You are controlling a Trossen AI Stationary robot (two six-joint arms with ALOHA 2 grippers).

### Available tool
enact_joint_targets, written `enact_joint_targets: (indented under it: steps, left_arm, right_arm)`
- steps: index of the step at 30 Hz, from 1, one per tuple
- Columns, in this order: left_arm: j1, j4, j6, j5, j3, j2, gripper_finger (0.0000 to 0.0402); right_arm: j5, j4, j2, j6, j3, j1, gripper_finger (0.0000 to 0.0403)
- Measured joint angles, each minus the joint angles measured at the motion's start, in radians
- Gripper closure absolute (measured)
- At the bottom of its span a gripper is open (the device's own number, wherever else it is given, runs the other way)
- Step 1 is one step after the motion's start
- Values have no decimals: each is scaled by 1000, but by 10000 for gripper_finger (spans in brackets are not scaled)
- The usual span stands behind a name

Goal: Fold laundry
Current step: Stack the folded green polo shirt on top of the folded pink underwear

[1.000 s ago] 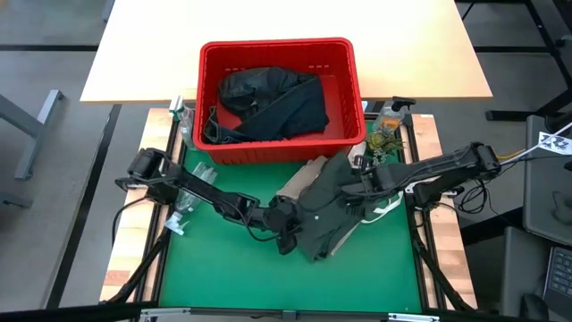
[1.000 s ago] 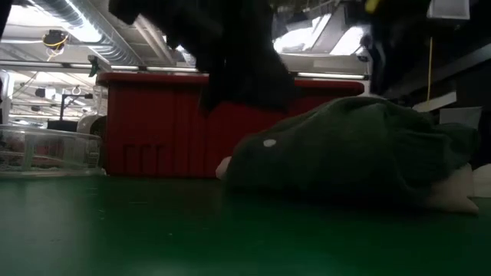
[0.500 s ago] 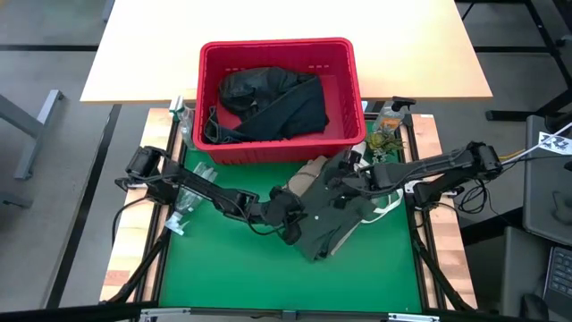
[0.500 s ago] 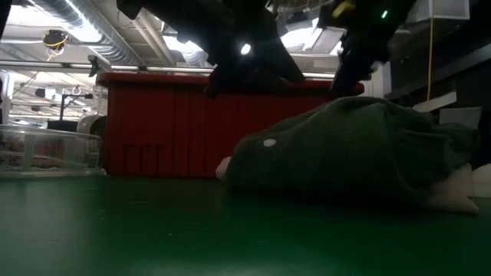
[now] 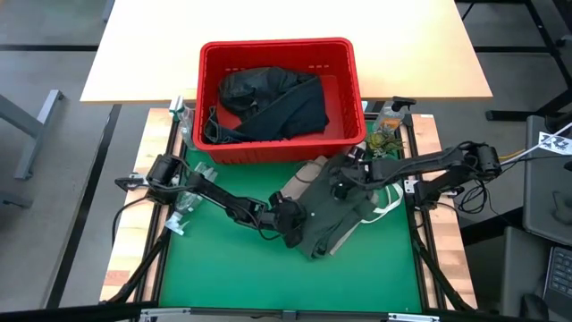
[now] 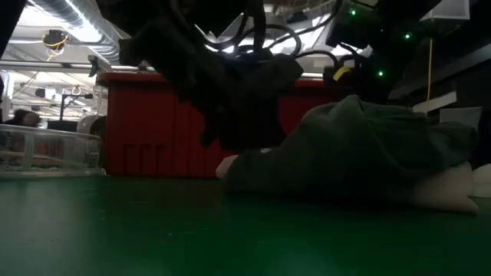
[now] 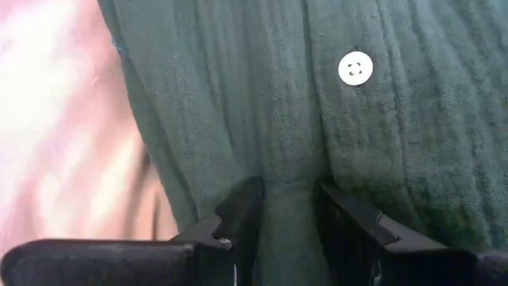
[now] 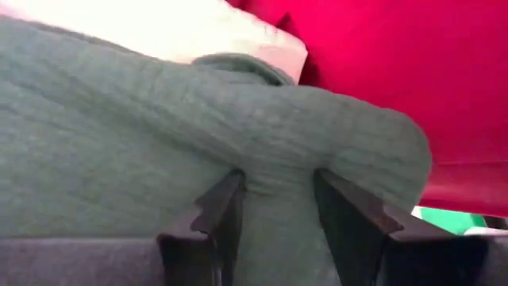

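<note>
An olive-green buttoned shirt (image 5: 331,215) lies bunched on the green mat, resting partly on a tan piece (image 5: 302,176). My left gripper (image 5: 290,221) stands at the shirt's left edge, open, its fingertips sunk into the cloth below a white button (image 7: 355,68). My right gripper (image 5: 340,185) is at the shirt's far side, close to the red basket (image 5: 277,45), also open with cloth between its fingers. Black garments (image 5: 268,103) lie in the basket. My left gripper (image 7: 290,214) pushes its two fingertips into the shirt near the button strip (image 7: 290,179), slanting down from the table's left. A small pucker of cloth stands between the fingers. The shirt lies on the mat. My right gripper (image 8: 278,206) pushes its fingers into a rounded fold at the shirt's far edge (image 8: 278,159), slanting down from the right. The fold bulges between the two fingers. The shirt rests on the tan piece.
The red basket stands right behind the shirt. A spray bottle (image 5: 389,118) and small things sit at the back right. A clear plastic container (image 5: 190,192) lies at the mat's left edge. The near half of the green mat (image 5: 232,268) is bare.
Both grippers have come down onto the shirt. The right one has also gone a little toward the table's left and tipped more downward. The gap between the fingers has stayed the same. In the low view the shirt's top now rises to a peak.
</note>
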Motion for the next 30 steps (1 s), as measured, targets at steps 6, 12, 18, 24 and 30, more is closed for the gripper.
enact_joint_targets:
  steps: [6,12,18,24,30]
  left_arm:
    - [-1,-3,20,15,0,-30,285]
    - [-5,16,30,83,-1,-114,285]
    - [-28,227,32,134,-1,-143,285]
    - [-76,315,32,106,-1,-137,285]
    - [-138,324,29,4,-1,-88,285]
  right_arm:
    - [-24,-49,-17,-14,21,-3,243]
    - [-23,-239,-92,-15,136,-3,243]
    - [-243,-366,-210,21,220,-1,243]
    - [-387,-372,-322,95,205,109,243]
    - [-344,-360,-342,192,137,305,243]
